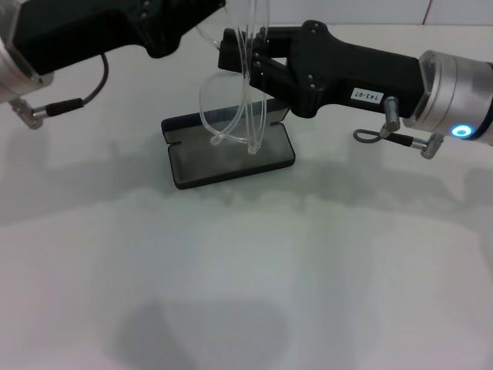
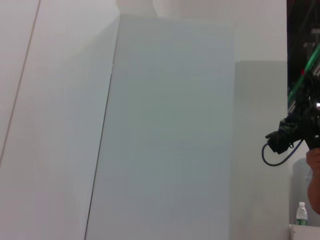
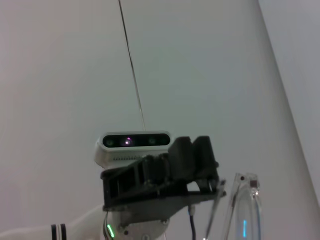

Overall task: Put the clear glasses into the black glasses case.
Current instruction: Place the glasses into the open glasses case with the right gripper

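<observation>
The clear glasses (image 1: 218, 104) hang upright in the air, their thin arms pointing down over the black glasses case (image 1: 223, 158). The case lies open on the white table, grey lining up. My right gripper (image 1: 235, 50) reaches in from the right above the case and is shut on the upper part of the glasses. My left gripper (image 1: 173, 35) hovers at the top left, close beside the glasses' top. The right wrist view shows the left gripper (image 3: 165, 170) with its camera, and the glasses (image 3: 244, 210) beside it.
The white table (image 1: 246, 270) stretches bare in front of the case. A cable loop (image 1: 377, 135) hangs under my right wrist. The left wrist view shows a pale wall panel and a small bottle (image 2: 301, 214) far off.
</observation>
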{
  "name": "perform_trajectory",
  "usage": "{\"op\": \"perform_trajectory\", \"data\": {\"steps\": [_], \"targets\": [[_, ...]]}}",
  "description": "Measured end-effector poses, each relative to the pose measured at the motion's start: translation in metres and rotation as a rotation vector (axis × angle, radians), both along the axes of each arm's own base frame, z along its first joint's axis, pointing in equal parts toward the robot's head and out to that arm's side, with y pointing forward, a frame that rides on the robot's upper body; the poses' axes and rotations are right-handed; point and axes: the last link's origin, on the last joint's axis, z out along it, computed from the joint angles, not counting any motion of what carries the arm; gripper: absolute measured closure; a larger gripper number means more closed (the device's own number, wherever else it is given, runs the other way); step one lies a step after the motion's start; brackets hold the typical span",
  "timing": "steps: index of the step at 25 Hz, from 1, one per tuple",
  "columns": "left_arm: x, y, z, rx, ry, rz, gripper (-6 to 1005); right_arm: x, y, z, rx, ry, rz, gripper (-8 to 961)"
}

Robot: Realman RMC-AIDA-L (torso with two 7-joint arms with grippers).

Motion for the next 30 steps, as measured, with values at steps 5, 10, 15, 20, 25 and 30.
{"op": "perform_trajectory", "data": {"steps": [5, 10, 15, 20, 25, 30], "targets": [[-0.002, -0.002, 0.001, 0.002, -0.009, 0.003, 901, 0.003, 0.004, -0.001, 0.014, -0.012, -0.024, 831], [-0.009, -0.006, 0.006, 0.008, 0.003, 0.018, 901, 0.009, 0.013, 0.001, 0.049, -0.046, -0.065, 831], [-0.030, -0.019, 0.018, 0.015, 0.066, 0.068, 901, 0.016, 0.025, 0.015, 0.050, -0.125, -0.075, 831], [-0.052, -0.030, 0.027, 0.016, 0.107, 0.133, 901, 0.000, 0.044, 0.029, -0.003, -0.387, -0.037, 831], [-0.062, -0.033, 0.023, 0.002, 0.163, 0.160, 901, -0.028, 0.058, 0.023, -0.004, -0.794, 0.021, 830], [-0.070, -0.032, 0.009, -0.046, 0.323, 0.151, 901, -0.050, 0.064, 0.008, 0.031, -1.020, 0.081, 830]]}}
